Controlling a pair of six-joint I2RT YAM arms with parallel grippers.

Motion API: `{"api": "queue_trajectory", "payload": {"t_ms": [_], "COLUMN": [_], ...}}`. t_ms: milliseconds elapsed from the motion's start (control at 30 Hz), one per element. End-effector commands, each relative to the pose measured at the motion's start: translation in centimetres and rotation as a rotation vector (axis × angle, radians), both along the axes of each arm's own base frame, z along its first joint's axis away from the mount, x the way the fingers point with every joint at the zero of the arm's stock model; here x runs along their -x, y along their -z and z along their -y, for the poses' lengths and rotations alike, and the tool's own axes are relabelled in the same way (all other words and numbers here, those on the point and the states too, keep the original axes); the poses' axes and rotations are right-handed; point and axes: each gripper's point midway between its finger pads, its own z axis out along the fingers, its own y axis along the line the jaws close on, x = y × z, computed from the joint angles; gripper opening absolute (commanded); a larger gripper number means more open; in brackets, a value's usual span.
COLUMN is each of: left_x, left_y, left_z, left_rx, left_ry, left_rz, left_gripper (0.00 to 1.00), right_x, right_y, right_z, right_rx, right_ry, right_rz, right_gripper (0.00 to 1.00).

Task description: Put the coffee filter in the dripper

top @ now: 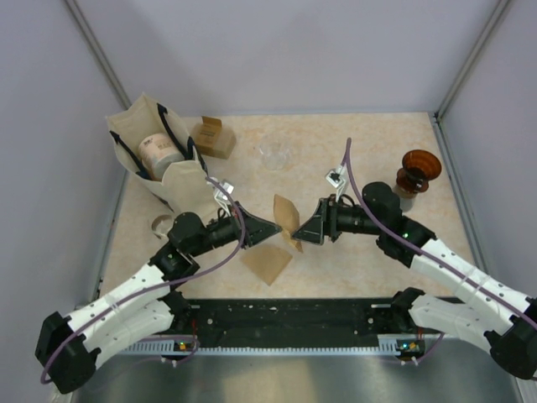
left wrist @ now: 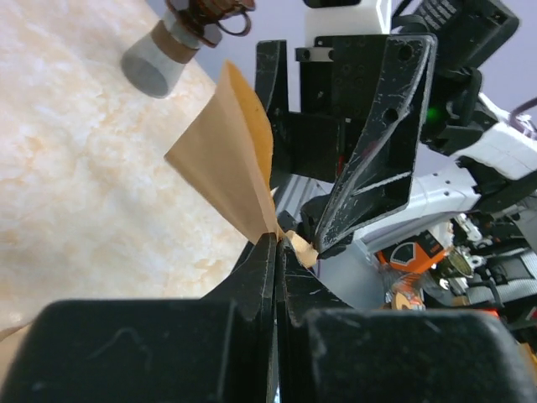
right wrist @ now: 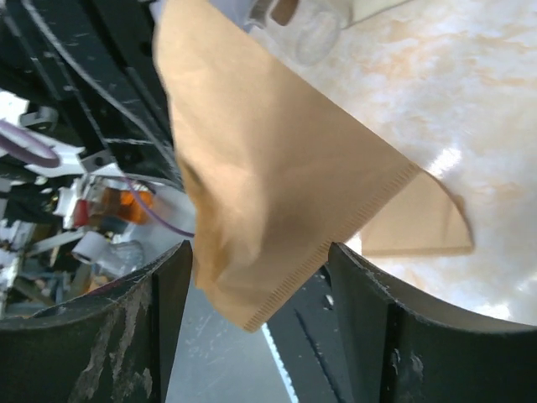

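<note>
where the left gripper sits: up off the worktop, over the middle, a bit toward the near edge
left grip: jaws squeezed together with pretty much no gap, pinching one corner of the coffee filter
coffee filter: brown paper, up in the air, fanning out from the pinched corner and puffed partly open in the left wrist view; it's not in the dripper and not touching the table
right gripper: facing the left one head-on, tips just beside each other, fingers spread with the filter's crimped edge sitting between them; honestly can't tell whether either finger is actually touching the paper
second filter: lying flat on the worktop right under the two grippers, toward the near edge, nobody holding it
dripper: amber-brown, standing upright near the far right corner, well apart from the held filter
glass: small clear thing, middle of the worktop toward the far edge, hard to make out
cardboard box: by the far edge, left of centre, just beside the tote
tote bag: cream with dark handles, far left corner, with something pale and round inside, roll or cup, can't tell which
</note>
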Motion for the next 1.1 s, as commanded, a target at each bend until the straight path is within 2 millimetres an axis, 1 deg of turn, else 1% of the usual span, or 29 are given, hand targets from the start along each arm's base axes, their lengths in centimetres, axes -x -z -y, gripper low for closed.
{"api": "queue_trajectory", "payload": {"t_ms": [0,33,100,133,233,300,433,467,500,533,600,633,700,800,833,867,1000,1067], "left_x": [-1.3,-1.5,-1.8,-1.9,-2.4,-2.7,-2.8,-2.7,-2.7,-2.7,-2.7,-2.8,-3.0,-3.1,-3.1,-3.2,-3.3,-3.5], "left_y": [0.3,0.7,1.2,1.3,2.1,2.4,2.4,2.5,2.6,2.5,2.6,2.6,2.7,2.7,2.8,2.8,2.7,2.6], "left_z": [-0.8,-0.9,-0.9,-0.9,-0.8,-0.5,0.1,0.3,0.4,0.5,0.5,0.4,0.4,0.5,0.5,0.6,0.7,0.8], "left_rx": [-0.052,-0.070,-0.094,-0.101,-0.133,-0.140,-0.137,-0.135,-0.134,-0.132,-0.134,-0.135,-0.140,-0.142,-0.142,-0.144,-0.150,-0.152], "left_ry": [-0.094,-0.106,-0.118,-0.120,-0.132,-0.135,-0.112,-0.103,-0.098,-0.093,-0.095,-0.098,-0.110,-0.110,-0.110,-0.112,-0.110,-0.113], "left_rz": [0.001,-0.005,-0.015,-0.017,-0.046,-0.067,-0.096,-0.100,-0.103,-0.101,-0.105,-0.108,-0.115,-0.117,-0.119,-0.119,-0.119,-0.121], "left_gripper": [0.00,0.00,0.00,0.00,0.00,0.00,0.00,0.00,0.00,0.00,0.00,0.00,0.00,0.00,0.00,0.00,0.00,0.00], "right_x": [-1.7,-2.0,-2.6,-2.9,-2.8,-2.7,-1.5,-1.7,-2.1,-2.4,-3.0,-3.1,-2.7,-2.6,-2.5,-2.5,-2.4,-2.5], "right_y": [-0.9,-0.9,-0.9,-1.4,-2.0,-1.6,-0.4,-0.1,0.6,0.7,1.3,1.3,1.5,1.8,1.9,2.1,2.7,2.8], "right_z": [1.7,2.2,3.1,3.4,3.3,2.7,0.0,-0.4,-0.9,-1.2,-1.4,-1.7,-2.3,-2.8,-2.9,-3.1,-3.4,-3.4], "right_rx": [0.088,0.115,0.173,0.185,0.188,0.200,0.221,0.236,0.260,0.268,0.287,0.279,0.255,0.240,0.235,0.234,0.242,0.245], "right_ry": [0.114,0.139,0.177,0.193,0.158,0.110,-0.041,-0.047,-0.049,-0.050,-0.041,-0.045,-0.077,-0.093,-0.097,-0.103,-0.116,-0.114], "right_rz": [0.094,0.102,0.138,0.156,0.217,0.230,0.264,0.273,0.269,0.271,0.268,0.268,0.258,0.246,0.247,0.240,0.223,0.223], "right_gripper": [0.71,0.74,0.74,0.74,0.70,0.67,0.56,0.55,0.54,0.50,0.47,0.46,0.46,0.41,0.36,0.34,0.32,0.22]}}
